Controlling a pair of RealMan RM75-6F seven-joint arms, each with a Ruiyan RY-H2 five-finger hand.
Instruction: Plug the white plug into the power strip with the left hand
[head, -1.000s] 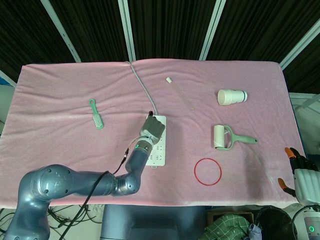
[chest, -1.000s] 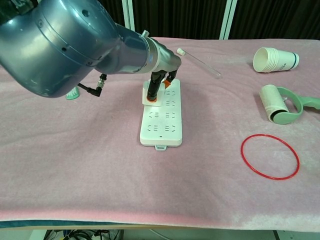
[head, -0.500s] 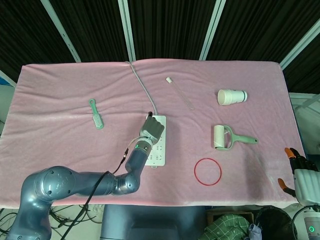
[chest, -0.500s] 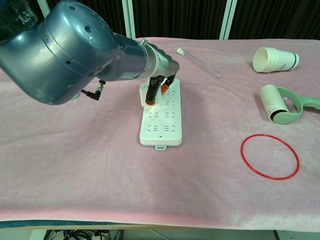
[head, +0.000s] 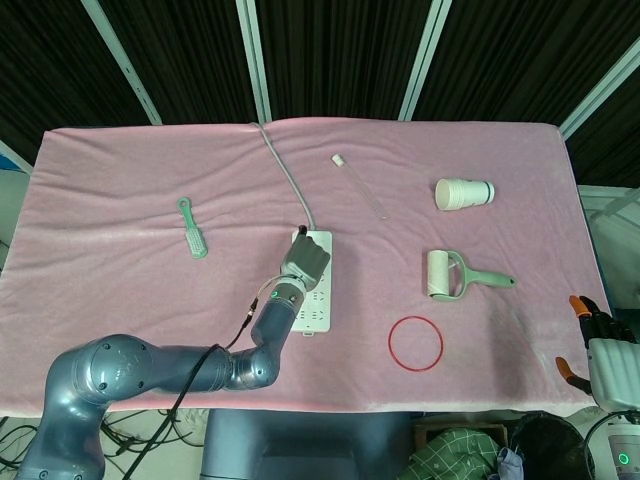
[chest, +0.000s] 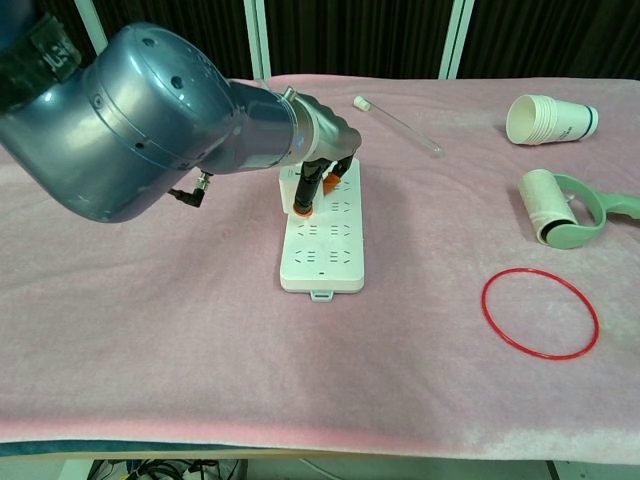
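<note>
The white power strip (head: 318, 300) (chest: 322, 248) lies lengthwise in the middle of the pink cloth, its grey cable (head: 283, 170) running to the far edge. My left hand (head: 303, 260) (chest: 322, 172) hovers over the strip's far left part and pinches the white plug (chest: 289, 184) between orange-tipped fingers (chest: 303, 207). The plug sits at the strip's left edge; the hand hides its pins. My right hand (head: 603, 345) hangs off the table's near right corner, holding nothing.
A green brush (head: 192, 228) lies to the left. A glass tube (head: 360, 186) (chest: 398, 122) lies beyond the strip. Stacked paper cups (head: 463, 193) (chest: 550, 119), a green lint roller (head: 452, 275) (chest: 560, 208) and a red ring (head: 415, 343) (chest: 540, 311) lie on the right.
The left hand has lowered the plug a little over the strip's far left part. The right hand has not moved.
</note>
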